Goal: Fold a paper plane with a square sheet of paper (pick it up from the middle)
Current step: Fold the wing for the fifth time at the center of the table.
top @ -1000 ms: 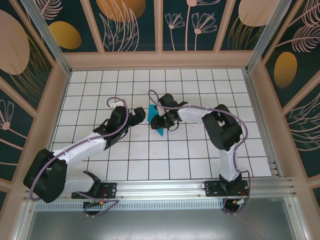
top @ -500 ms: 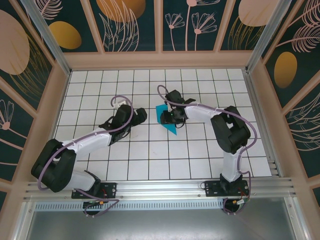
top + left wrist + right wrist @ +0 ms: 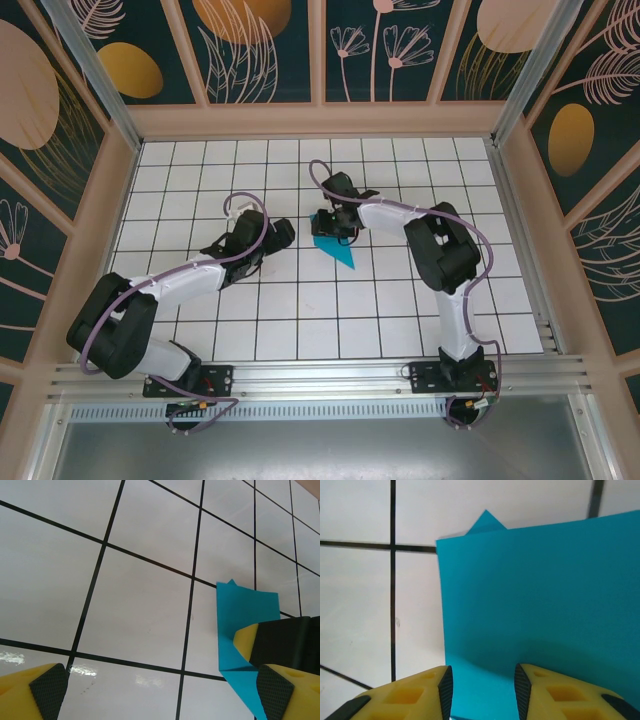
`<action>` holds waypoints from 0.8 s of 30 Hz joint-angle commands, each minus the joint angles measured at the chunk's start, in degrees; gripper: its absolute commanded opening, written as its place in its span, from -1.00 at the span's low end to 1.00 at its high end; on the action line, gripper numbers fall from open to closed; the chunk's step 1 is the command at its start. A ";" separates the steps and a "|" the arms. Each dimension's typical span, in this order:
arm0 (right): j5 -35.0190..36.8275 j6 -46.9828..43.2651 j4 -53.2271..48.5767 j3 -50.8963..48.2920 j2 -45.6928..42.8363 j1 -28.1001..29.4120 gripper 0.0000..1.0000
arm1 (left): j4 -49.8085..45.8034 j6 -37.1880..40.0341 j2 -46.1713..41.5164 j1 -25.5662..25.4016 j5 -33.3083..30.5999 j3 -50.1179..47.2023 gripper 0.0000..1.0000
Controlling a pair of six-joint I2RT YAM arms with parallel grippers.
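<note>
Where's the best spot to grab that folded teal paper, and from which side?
The folded paper lies flat on the table, so probably come in low from the left and pinch the left edge of its wide far end; the near end tapers to a thin point.

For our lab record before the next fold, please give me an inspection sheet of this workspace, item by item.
Surface: white tiled table, black grid lines, glossy.
Job's things: square sheet of paper, teal, partly folded to a point, lying near the centre.
Clutter: nothing seen.
Grippers: left gripper wide open beside the paper; right gripper partly open, over the paper.
Cables: purple cable looped along each arm, off the paper.
Surroundings: floral wall panels; metal rail at the near edge.
</note>
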 commanded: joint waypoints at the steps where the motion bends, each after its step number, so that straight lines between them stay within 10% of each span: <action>1: -7.51 -9.89 -4.10 -0.87 0.21 1.11 -0.20 | -2.71 -1.49 0.13 0.63 -0.77 1.70 0.97; 13: -3.57 -4.81 6.78 -14.06 -17.86 -1.09 -0.11 | 0.55 -2.47 0.49 0.74 6.79 0.63 0.90; 24: -12.87 -0.47 14.11 -24.80 -19.29 -4.13 -0.23 | 12.35 -8.67 6.31 0.55 24.29 -0.46 0.38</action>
